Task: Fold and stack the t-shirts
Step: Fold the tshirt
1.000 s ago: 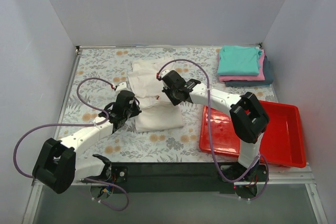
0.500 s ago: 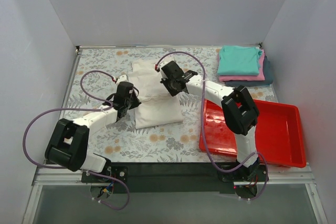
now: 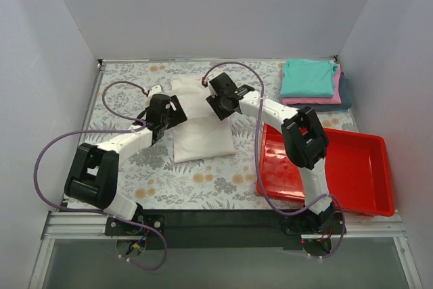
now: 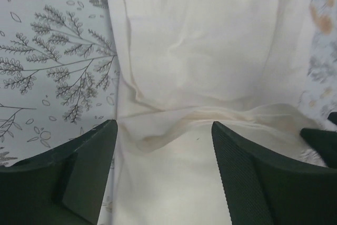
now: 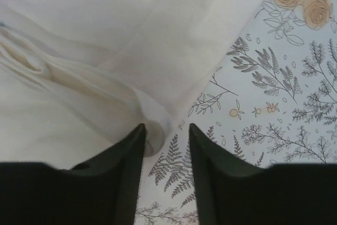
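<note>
- Here the soft white cloth t-shirt [image 3: 201, 133] lies as a narrow folded strip on the floral-patterned table [image 3: 128, 79], about mid-table and running from far to near
- The left gripper [image 3: 174, 112], a black two-finger pincer, sits at the strip's left edge toward the far end; its wrist view shows the jaws wide apart over a creased ridge in the cloth, clamped on nothing
- The right gripper [image 3: 218, 105], its black twin, stands opposite at the strip's right edge; its jaws are parted by only a narrow gap, and a rounded corner of the folded cloth lies right at that gap, apparently loose rather than pinched
- At the far right waits the stack: a folded teal t-shirt [image 3: 308, 76] on top, a pink t-shirt [image 3: 318, 99] under it and a dark blue-grey t-shirt [image 3: 346, 96] at the bottom; the red plastic tray [image 3: 358, 174] lies near right
- Judged from this, the fold is laid and both pincers look free of it; the main risk is on the right, where a finger so close to that corner could snag it on lifting and drag the top layer open
- The ridge between the left jaws suggests the layers are not flat, so the cloth may spring back, or the next fold may come out crooked unless it is smoothed
- When the strip goes to the far-right stack, a grip that catches one layer only would let the limp strip fall open
</note>
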Available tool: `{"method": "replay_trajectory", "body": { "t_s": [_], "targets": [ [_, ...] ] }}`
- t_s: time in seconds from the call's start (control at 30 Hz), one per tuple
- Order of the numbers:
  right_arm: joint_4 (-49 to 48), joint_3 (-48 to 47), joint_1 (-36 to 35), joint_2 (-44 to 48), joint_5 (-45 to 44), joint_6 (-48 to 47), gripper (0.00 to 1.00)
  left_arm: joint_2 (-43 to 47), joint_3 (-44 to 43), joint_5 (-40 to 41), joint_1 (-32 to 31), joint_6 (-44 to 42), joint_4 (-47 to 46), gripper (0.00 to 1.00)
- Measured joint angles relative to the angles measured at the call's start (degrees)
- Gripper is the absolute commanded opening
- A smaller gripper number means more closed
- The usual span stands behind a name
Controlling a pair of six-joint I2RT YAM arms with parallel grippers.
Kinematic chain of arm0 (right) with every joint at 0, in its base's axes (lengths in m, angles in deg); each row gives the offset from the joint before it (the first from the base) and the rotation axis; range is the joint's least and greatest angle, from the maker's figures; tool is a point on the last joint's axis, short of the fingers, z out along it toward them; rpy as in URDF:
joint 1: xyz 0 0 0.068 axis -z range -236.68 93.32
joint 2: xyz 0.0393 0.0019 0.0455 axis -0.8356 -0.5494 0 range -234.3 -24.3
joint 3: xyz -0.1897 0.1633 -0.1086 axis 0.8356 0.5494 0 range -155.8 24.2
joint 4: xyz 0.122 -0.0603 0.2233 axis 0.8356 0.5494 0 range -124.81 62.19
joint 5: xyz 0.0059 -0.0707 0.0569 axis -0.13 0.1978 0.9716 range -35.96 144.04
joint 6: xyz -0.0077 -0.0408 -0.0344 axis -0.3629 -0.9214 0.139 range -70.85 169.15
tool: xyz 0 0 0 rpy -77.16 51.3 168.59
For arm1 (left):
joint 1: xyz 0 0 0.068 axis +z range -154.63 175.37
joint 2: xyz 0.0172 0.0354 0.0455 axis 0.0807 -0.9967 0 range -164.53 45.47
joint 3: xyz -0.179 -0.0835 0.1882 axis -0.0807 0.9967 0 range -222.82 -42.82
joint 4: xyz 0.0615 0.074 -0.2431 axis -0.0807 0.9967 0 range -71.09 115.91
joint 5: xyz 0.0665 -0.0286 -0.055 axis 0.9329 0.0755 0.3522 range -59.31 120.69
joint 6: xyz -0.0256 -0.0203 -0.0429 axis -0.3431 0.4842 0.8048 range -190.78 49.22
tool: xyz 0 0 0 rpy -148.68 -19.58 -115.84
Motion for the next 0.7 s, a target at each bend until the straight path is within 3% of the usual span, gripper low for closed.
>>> {"method": "replay_trajectory", "body": {
  "t_s": [0.07,0.2,0.47,0.7],
  "targets": [
    [0.07,-1.2,0.13,0.15,-0.66,-0.5,0.49,0.24,-2.21,1.05,0.02,-0.33,0.39,0.78],
    [0.42,-0.81,0.39,2.97,-1.7,-0.57,0.58,3.45,-3.98,2.47,-0.02,-0.57,0.46,0.79],
    [-4.96,12.5,0.42,17.7,4.46,1.11,0.59,12.28,4.85,0.81,-6.19,2.23,-5.53,0.79],
    [-9.66,18.34,0.42,16.81,14.58,3.23,0.54,4.17,9.01,-4.39,-8.74,5.25,-9.75,0.79]
  ]
}}
